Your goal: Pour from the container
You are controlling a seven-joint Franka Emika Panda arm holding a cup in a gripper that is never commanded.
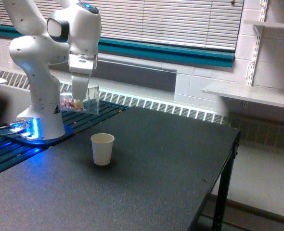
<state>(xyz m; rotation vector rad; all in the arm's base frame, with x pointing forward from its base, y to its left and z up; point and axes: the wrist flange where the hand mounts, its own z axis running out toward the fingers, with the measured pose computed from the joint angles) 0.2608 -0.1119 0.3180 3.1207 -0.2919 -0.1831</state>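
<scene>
The container (86, 100) is a clear plastic cup lying on its side in the air, rim toward the exterior view's right, with reddish-brown and pale bits resting near its base. My gripper (79, 98) is shut on the container, hanging from the white arm above the table's back-left corner. A small white paper cup (102, 149) stands upright on the black table (156, 168), below the container and to the exterior view's right of it. Nothing is seen falling from the rim.
The arm's white base (41, 122) with a blue glow stands at the exterior view's left. A white shelf (250, 94) hangs on the wall at the right. The table's right edge (228, 149) drops to the floor.
</scene>
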